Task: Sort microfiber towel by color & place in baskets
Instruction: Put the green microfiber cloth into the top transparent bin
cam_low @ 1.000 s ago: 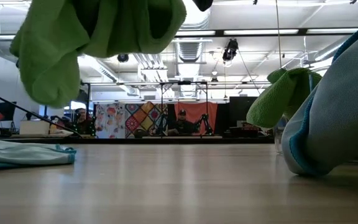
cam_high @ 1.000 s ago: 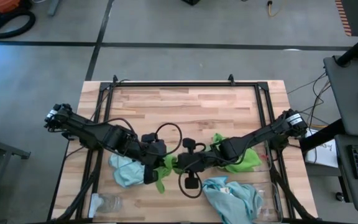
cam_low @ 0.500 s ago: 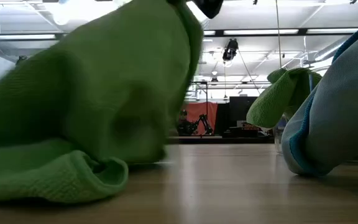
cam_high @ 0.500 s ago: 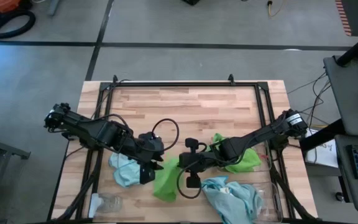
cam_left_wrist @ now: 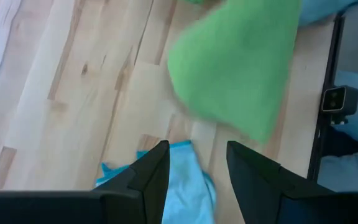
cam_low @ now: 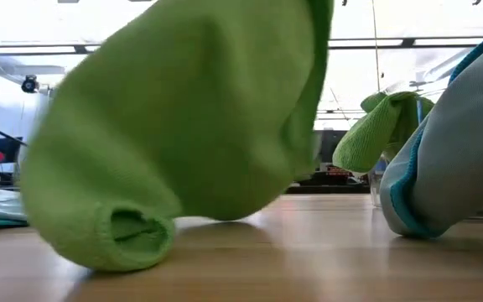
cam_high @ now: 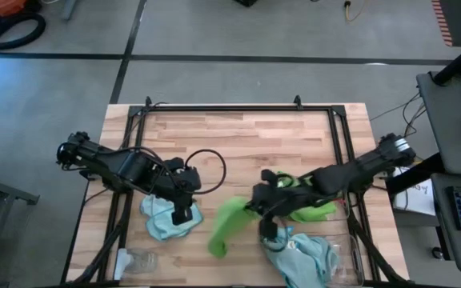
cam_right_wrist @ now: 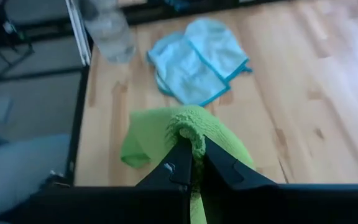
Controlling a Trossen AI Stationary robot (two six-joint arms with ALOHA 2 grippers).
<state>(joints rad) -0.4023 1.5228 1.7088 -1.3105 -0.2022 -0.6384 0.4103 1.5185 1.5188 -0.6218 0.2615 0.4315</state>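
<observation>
My right gripper [cam_high: 256, 205] is shut on a lime green microfiber towel [cam_high: 224, 227], which hangs from it toward the near left. The towel also fills the low view as a green towel [cam_low: 191, 126]. My left gripper [cam_high: 184, 211] stands open over a pale blue towel [cam_high: 165, 224] that lies flat on the table; its fingers [cam_left_wrist: 160, 171] touch nothing. More green towels [cam_high: 312, 211] are heaped at the right. A heap of blue towels [cam_high: 298, 252] lies at the near right, by a clear basket [cam_high: 349, 260]. My right gripper pinches a bunched fold at the green towel's upper end [cam_right_wrist: 188, 129] between its two fingers. The fingers come from the table's right, slanting down. The towel hangs slack below them, and its lower end [cam_low: 128, 243] rests on the table.
A small clear plastic bottle lies at the near left corner. A dark frame rail [cam_high: 230, 108] runs round the tabletop. Bare wood lies across the far half of the table [cam_high: 238, 140].
My left gripper has opened, let go of the green towel and drawn back a little toward the table's left edge. The towel's freed end has dropped onto the table. My right gripper has risen and gone toward the right edge, pulling the towel along.
</observation>
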